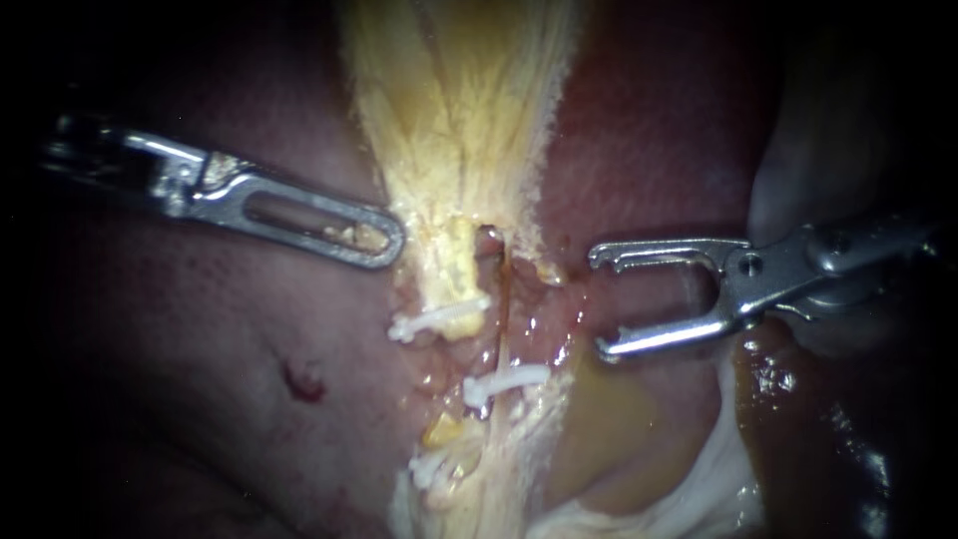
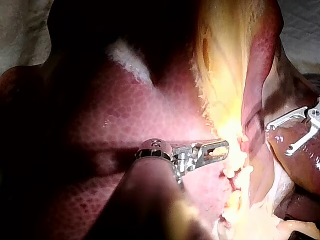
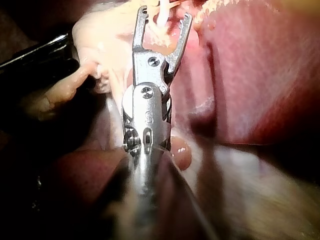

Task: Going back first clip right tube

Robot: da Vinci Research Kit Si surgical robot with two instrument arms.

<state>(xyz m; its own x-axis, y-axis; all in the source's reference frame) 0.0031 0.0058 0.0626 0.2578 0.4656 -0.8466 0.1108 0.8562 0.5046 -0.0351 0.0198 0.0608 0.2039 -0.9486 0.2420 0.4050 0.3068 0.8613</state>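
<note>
Two tubes run down from a fan of yellow tissue (image 1: 459,110). The thicker left tube (image 1: 454,269) carries a white clip (image 1: 439,319). The thin right tube (image 1: 502,309) carries a white clip (image 1: 504,381) lower down, and a third clip (image 1: 434,467) sits below both. My right instrument (image 1: 599,302) stands to the right of the tubes, jaws open and empty, apart from the tissue. In the right wrist view its jaws (image 3: 164,15) frame a white clip (image 3: 161,20) lying ahead. My left instrument (image 1: 384,240) has its windowed jaws together on the yellow tissue's left edge.
Dark red liver (image 1: 200,379) lies to the left, with a small red spot (image 1: 302,381) on it. Wet, pale and brownish tissue (image 1: 639,439) fills the lower right. In the left wrist view the right instrument (image 2: 279,137) shows beyond the yellow tissue (image 2: 225,75).
</note>
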